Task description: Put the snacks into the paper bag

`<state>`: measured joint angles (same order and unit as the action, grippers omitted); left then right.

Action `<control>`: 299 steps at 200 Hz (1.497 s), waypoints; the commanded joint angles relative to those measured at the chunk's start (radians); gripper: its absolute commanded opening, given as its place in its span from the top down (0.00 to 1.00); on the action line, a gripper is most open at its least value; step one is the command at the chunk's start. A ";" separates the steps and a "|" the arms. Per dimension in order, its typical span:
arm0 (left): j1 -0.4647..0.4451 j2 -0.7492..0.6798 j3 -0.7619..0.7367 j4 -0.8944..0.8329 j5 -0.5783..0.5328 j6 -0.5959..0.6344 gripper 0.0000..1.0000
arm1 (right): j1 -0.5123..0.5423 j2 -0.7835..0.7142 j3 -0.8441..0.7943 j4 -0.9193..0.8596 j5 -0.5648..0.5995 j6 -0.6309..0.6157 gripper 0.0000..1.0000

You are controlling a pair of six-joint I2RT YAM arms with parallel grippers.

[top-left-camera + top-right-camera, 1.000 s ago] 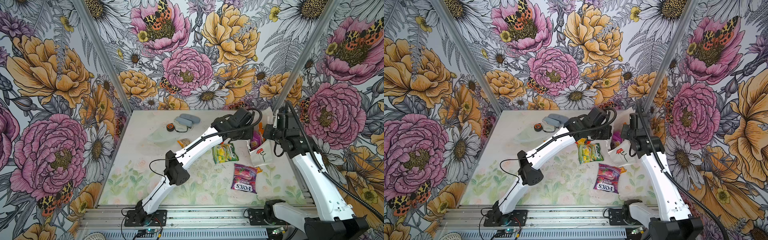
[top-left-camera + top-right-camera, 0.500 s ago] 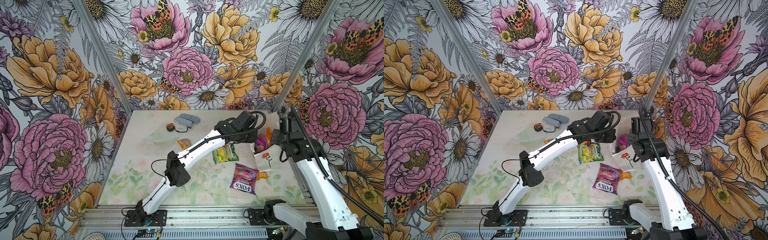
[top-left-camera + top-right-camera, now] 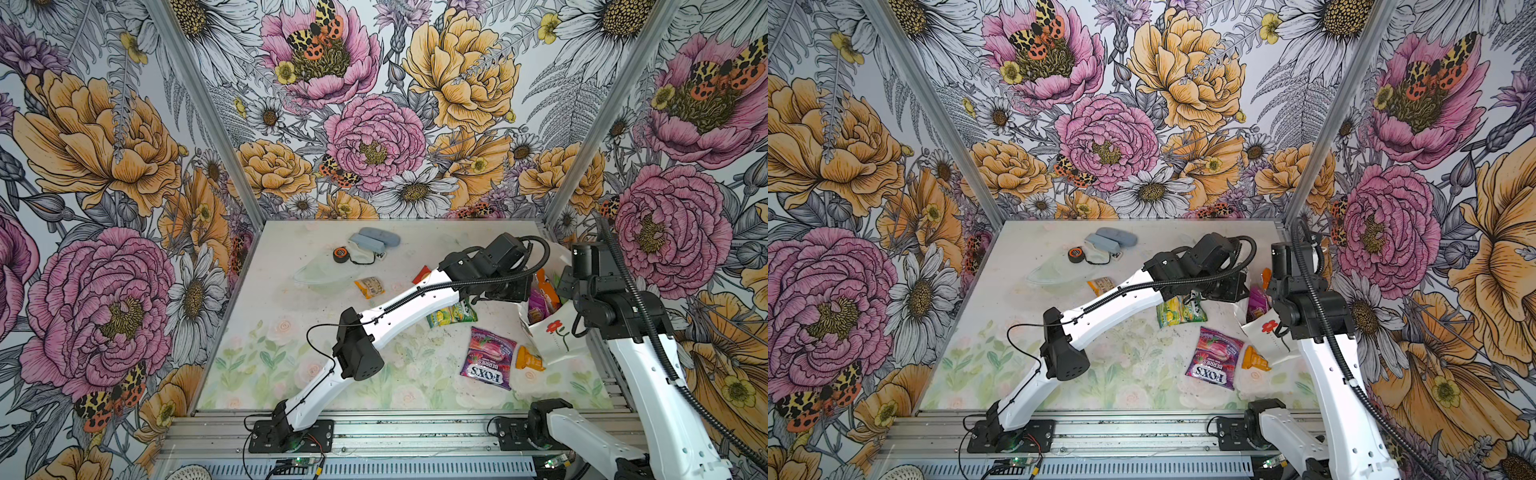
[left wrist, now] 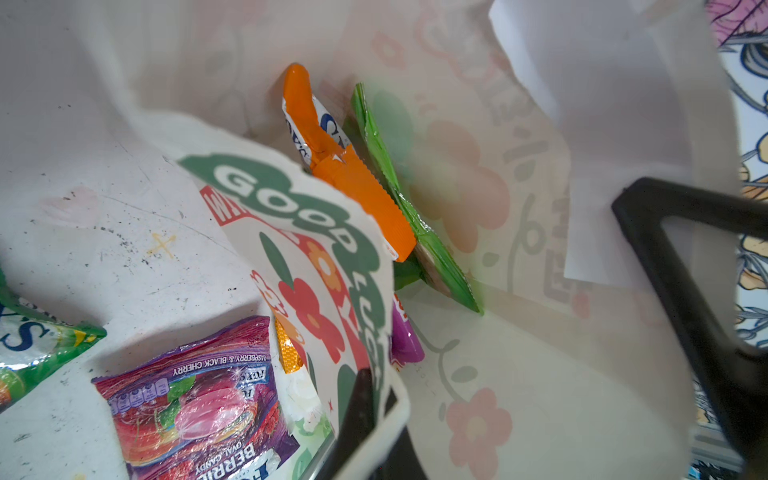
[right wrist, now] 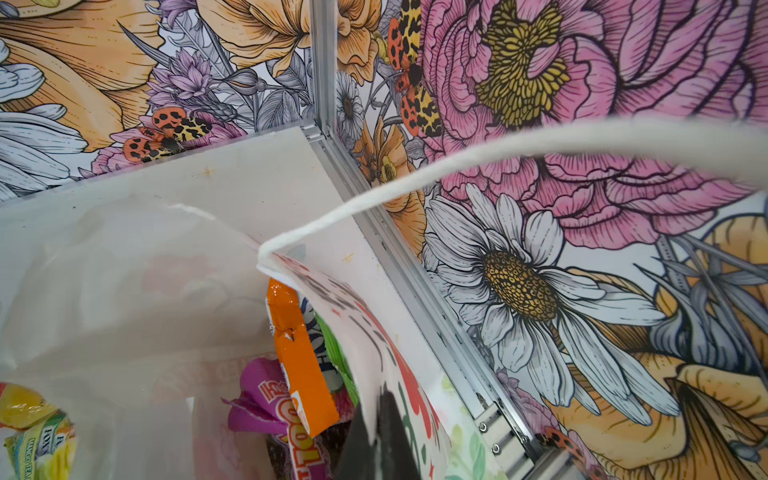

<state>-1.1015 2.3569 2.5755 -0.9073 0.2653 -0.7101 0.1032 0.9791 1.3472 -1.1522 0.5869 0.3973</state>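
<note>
I'm holding the paper bag (image 3: 552, 336) open at the right edge of the surface (image 3: 291, 345), left tool (image 4: 374, 399) and right tool (image 5: 376, 419) each clamped on its rim. The orange packet (image 4: 353, 187), green packet (image 4: 432, 249) and purple packet (image 5: 266, 399) are sitting inside; the Fox's Berries packet (image 3: 488, 361), green-yellow packet (image 3: 453, 313) and a few more are lying outside.

Floral wallpaper walls (image 3: 124, 166), big pink and orange blooms, moths. Silver corner posts (image 3: 200, 99). Pale scuffed tabletop (image 3: 270, 353), faint flower print. Aluminium rail (image 3: 415, 432) along near edge.
</note>
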 commanded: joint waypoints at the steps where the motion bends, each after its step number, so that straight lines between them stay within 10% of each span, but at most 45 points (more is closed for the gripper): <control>1: -0.021 0.025 -0.014 0.059 0.088 -0.014 1.00 | -0.001 -0.044 0.011 0.056 0.088 0.025 1.00; 101: -0.015 -0.051 -0.229 0.059 0.023 0.018 1.00 | 0.000 -0.072 -0.145 0.038 -0.121 0.139 1.00; 231: 0.248 -0.665 -0.861 0.072 -0.226 0.119 1.00 | 0.271 0.050 -0.169 0.341 -0.392 0.375 1.00; 299: 0.274 -0.642 -0.712 0.066 -0.202 0.169 1.00 | 0.297 0.158 -0.077 0.413 -0.306 0.260 1.00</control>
<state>-0.8040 1.6997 1.7451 -0.9020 0.0769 -0.5762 0.4183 1.1484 1.1885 -0.7994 0.2268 0.7254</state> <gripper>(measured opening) 0.045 0.047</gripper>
